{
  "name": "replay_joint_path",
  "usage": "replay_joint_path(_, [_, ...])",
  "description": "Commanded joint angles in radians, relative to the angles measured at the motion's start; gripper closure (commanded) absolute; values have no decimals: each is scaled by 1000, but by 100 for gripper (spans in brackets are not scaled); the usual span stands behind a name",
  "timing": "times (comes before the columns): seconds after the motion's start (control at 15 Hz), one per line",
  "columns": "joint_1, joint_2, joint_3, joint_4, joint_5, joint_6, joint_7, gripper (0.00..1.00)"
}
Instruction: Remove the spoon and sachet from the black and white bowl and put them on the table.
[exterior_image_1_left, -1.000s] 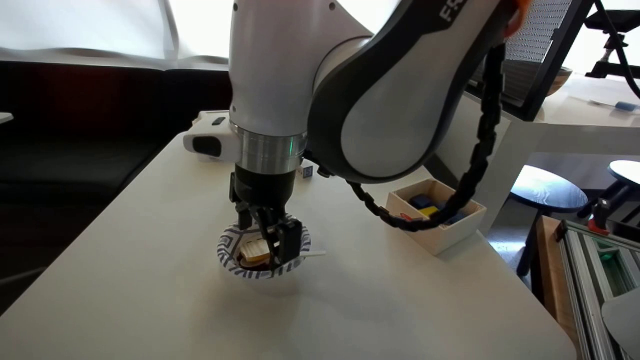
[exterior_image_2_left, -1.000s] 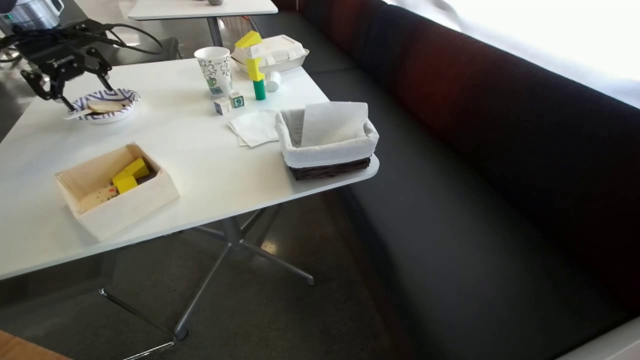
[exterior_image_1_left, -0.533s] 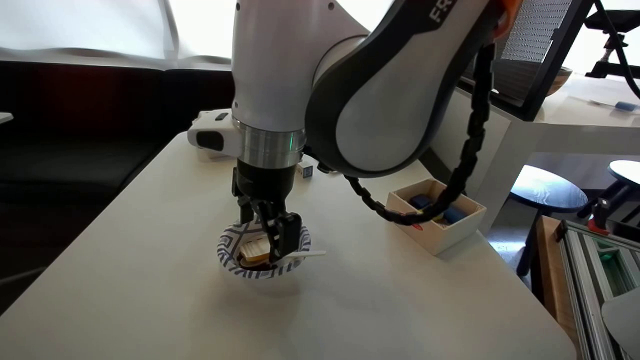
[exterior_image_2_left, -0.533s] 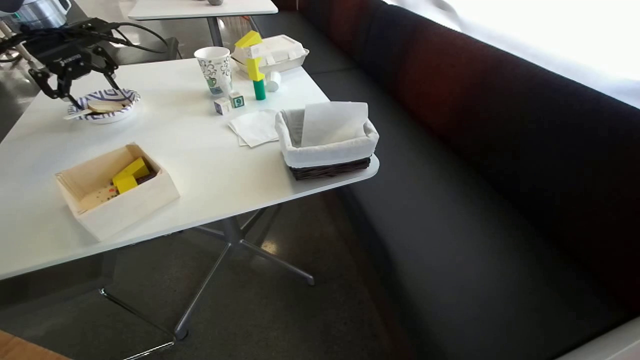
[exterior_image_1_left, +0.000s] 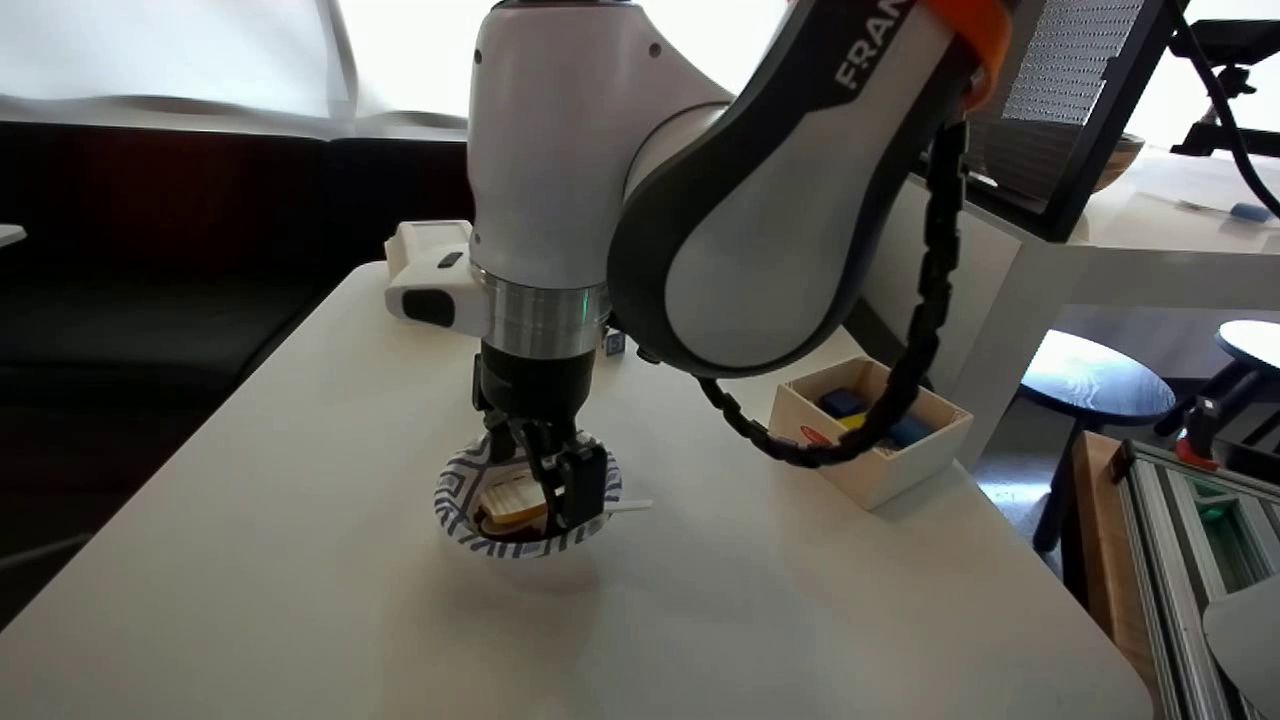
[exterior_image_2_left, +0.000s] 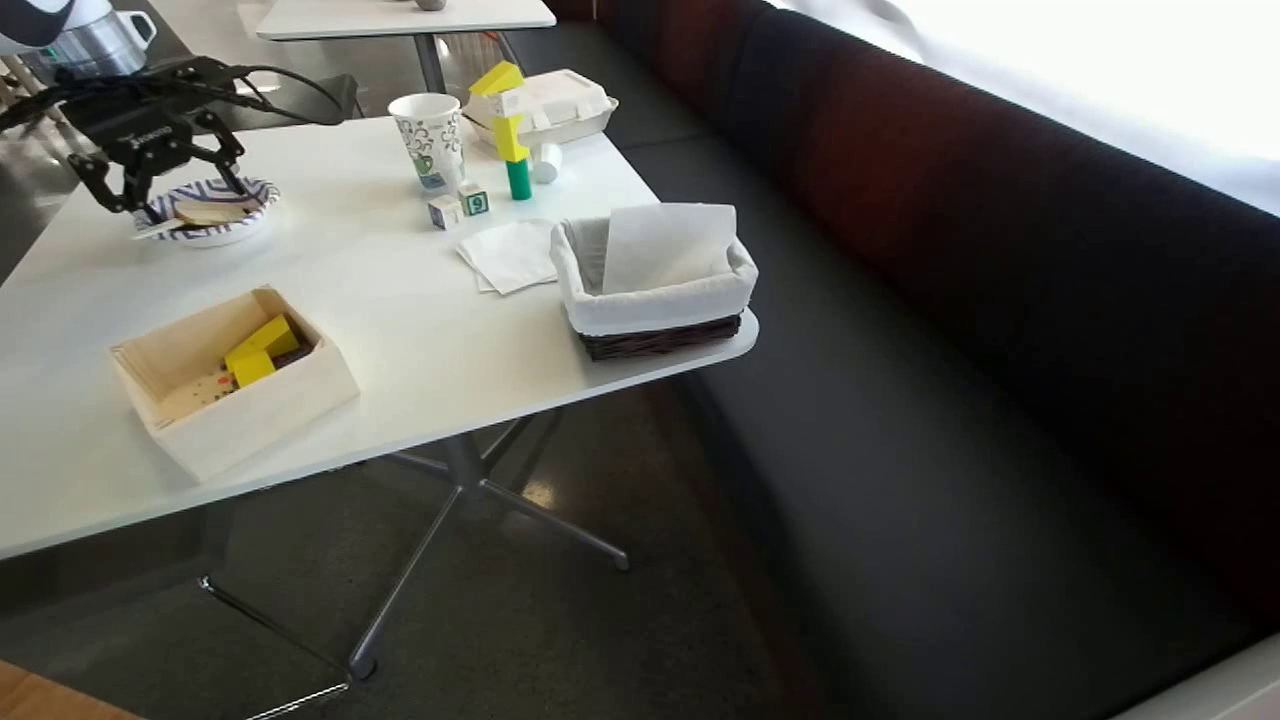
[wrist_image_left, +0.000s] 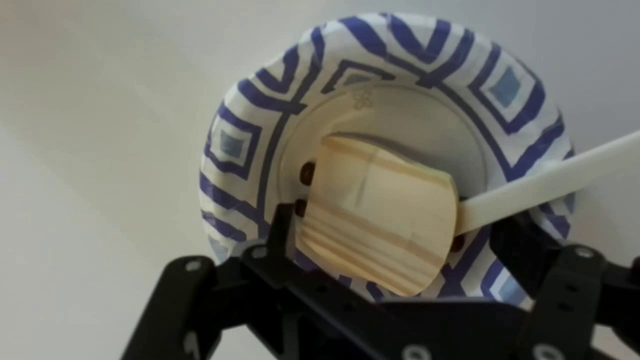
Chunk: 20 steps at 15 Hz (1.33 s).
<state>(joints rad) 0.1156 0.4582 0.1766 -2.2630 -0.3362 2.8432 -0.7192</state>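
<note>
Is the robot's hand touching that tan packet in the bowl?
Cannot tell. In the wrist view the open hand has one finger clearly apart from the tan packet, but the other finger appears so near its edge that neither contact nor gap shows.

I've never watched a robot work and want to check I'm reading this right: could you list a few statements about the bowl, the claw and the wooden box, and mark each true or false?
1. The sachet and the spoon are both in the striped bowl. True.
2. The spoon lies wholly inside the striped bowl. False: one end sticks out past the edge.
3. The claw is open, at the striped bowl. True.
4. A wooden box on the table holds yellow blocks. True.
5. The striped bowl sits inside the wooden box. False: it stands on the table, apart from the box.
</note>
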Motion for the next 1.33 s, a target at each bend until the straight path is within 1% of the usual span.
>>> replay_joint_path(0.0, [-10, 35, 5, 25, -5, -3, 11, 0])
replay_joint_path(0.07, [-10, 38, 4, 27, -6, -3, 11, 0])
replay_joint_path(0.13, [-13, 41, 6, 28, -4, -5, 9, 6])
replay_joint_path(0.27, [-18, 47, 9, 32, -2, -7, 7, 27])
replay_joint_path(0.4, [-22, 51, 13, 34, 1, -9, 4, 36])
replay_joint_path(0.47, [-24, 53, 14, 34, 2, -10, 3, 46])
replay_joint_path(0.53, [-25, 52, 15, 35, 3, -10, 2, 54])
replay_joint_path(0.73, [-26, 47, 18, 44, 3, -12, 3, 75])
replay_joint_path(0.87, [-23, 43, 17, 46, 1, -13, 6, 92])
replay_joint_path(0.93, [-23, 41, 17, 46, 1, -14, 7, 98])
replay_joint_path(1.0, [-22, 37, 18, 45, 2, -15, 9, 98])
replay_joint_path(1.07, [-22, 34, 20, 43, 3, -16, 10, 95])
replay_joint_path(1.27, [-21, 17, 30, 34, 11, -26, 16, 95])
